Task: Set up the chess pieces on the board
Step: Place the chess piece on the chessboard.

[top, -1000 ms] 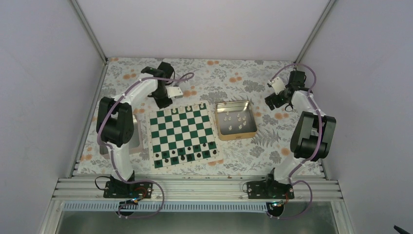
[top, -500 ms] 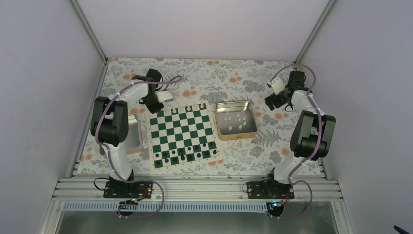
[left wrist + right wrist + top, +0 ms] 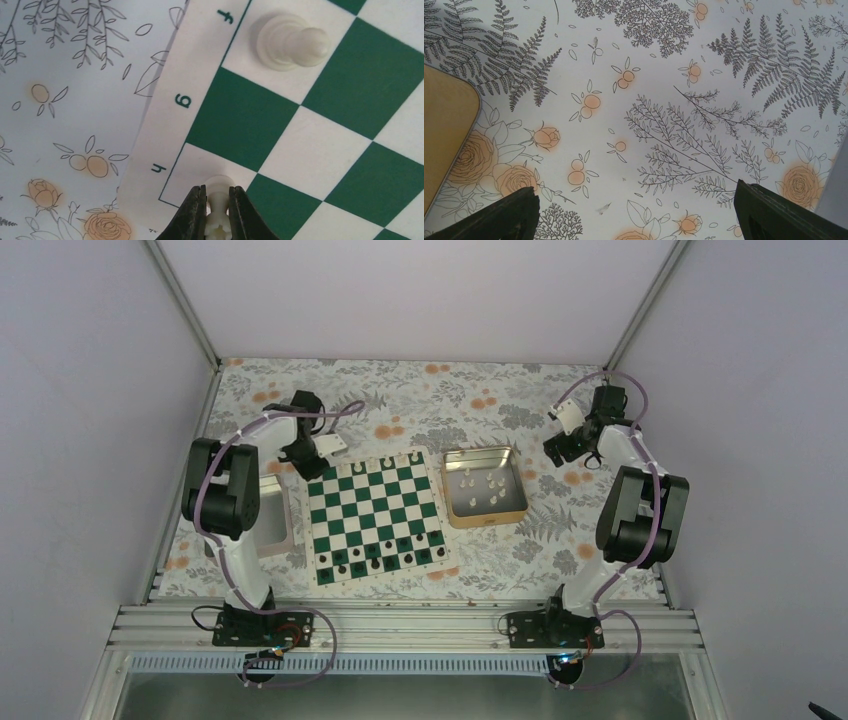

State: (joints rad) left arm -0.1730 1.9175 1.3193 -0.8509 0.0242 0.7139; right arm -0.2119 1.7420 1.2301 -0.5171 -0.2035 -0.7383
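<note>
**Left side.** The left jaws were clenched on one white chess piece (image 3: 218, 200), gripped by its sides between the dark fingertips (image 3: 192, 212). The piece hung over the white corner square of the board (image 3: 240, 120), on the file lettered h. In the top view this was the board's far-left corner. Could not tell whether its base touched the square. A second white piece (image 3: 290, 42) stood upright on the white edge square by the letter f, with the green g square between the two.

**Board.** It lay flat mid-counter. The dark pieces (image 3: 380, 558) filled its two nearest rows. A few white pieces (image 3: 413, 456) stood along the far row, and the middle rows were bare.

**Tin.** The tan tin (image 3: 487, 523) sat just right of the board, not touching it, with loose white pieces (image 3: 482, 485) scattered inside.

**Tray.** The grey tray (image 3: 277, 530) lay left of the board, partly hidden under the left arm (image 3: 225, 500).

**Right side.** The right jaws were released and spread wide, with nothing between them. They were poised over the floral counter (image 3: 649, 100) at the far right, beyond the tin. One rounded corner of the tin showed at the left edge of the wrist view.
</note>
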